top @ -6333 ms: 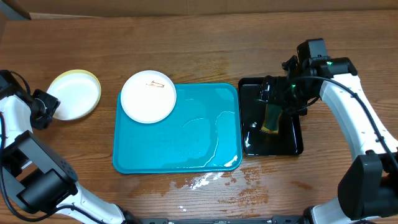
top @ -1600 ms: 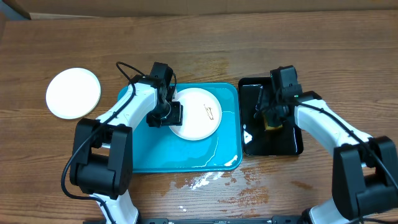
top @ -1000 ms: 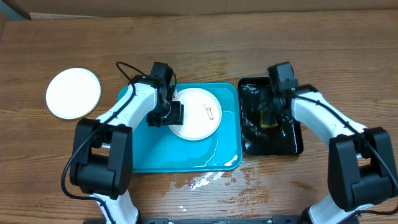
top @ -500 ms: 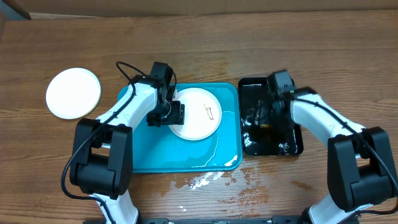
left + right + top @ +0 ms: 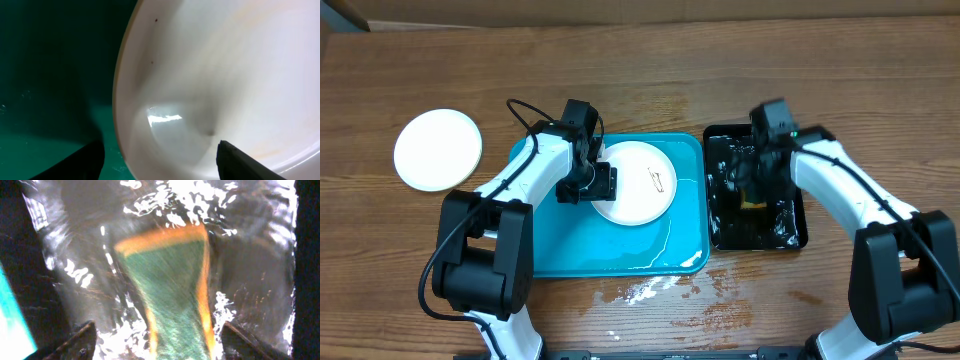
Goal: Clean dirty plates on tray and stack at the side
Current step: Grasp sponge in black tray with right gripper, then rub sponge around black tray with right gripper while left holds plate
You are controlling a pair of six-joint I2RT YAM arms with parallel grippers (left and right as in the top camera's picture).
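The white plate [image 5: 635, 183] lies on the blue tray [image 5: 580, 250], near the middle of the picture. It is round, smooth and hard. It looks wet, so it may slip, and it could break. The thin rim is the best place to grab. The left claw [image 5: 600, 183] is apart, with that rim between its fingers. The right claw [image 5: 757, 180] is apart around the soft green sponge [image 5: 170, 280].
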